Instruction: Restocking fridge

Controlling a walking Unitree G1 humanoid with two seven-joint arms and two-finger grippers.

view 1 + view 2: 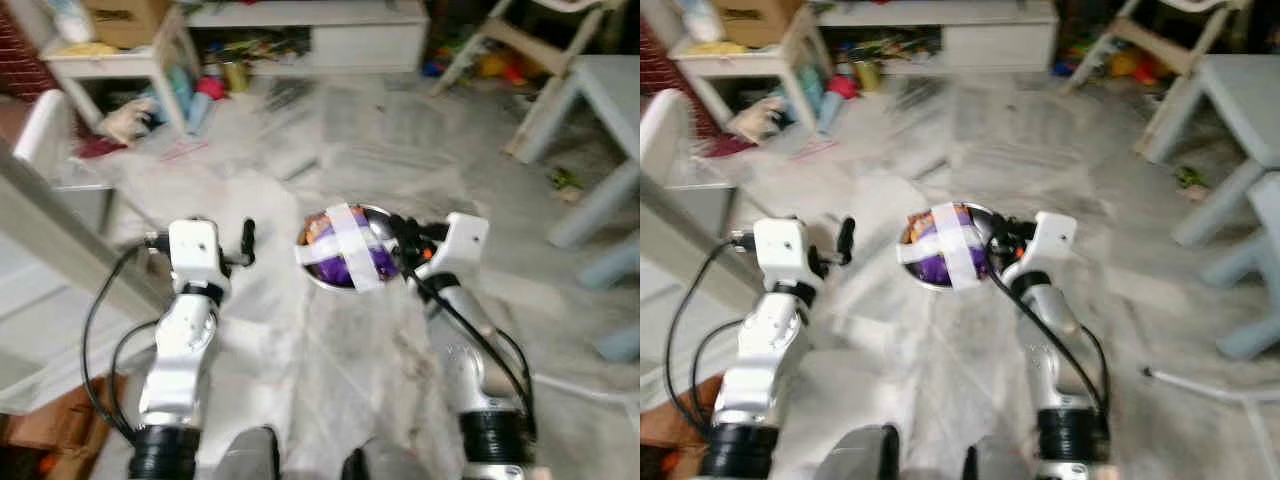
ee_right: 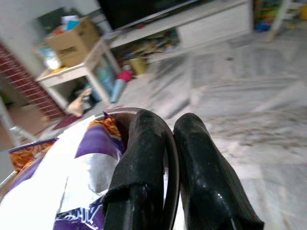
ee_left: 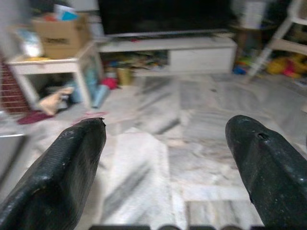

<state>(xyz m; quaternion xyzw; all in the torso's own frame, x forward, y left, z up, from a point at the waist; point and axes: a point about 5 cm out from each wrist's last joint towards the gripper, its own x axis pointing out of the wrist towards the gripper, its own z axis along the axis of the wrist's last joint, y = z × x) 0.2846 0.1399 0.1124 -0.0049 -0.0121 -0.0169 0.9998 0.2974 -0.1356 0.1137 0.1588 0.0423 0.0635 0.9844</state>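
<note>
While the robot walks, the right gripper (image 2: 165,158) pinches the bowl's (image 1: 322,278) rim — taped snack packets (image 1: 345,250) stay put — and the left gripper (image 3: 165,143) hangs spread, empty.

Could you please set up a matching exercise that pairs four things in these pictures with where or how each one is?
Things:
1. left claw
2. right claw
3. round metal bowl with purple packets taped across in white
4. brown cardboard box

States:
A. on the small white table, in the room's far left corner
B. open, holding nothing, above the marble floor
C. shut on the bowl's rim
D. held up in front of the robot, above the floor

Pairs: 1-B, 2-C, 3-D, 4-A
</note>
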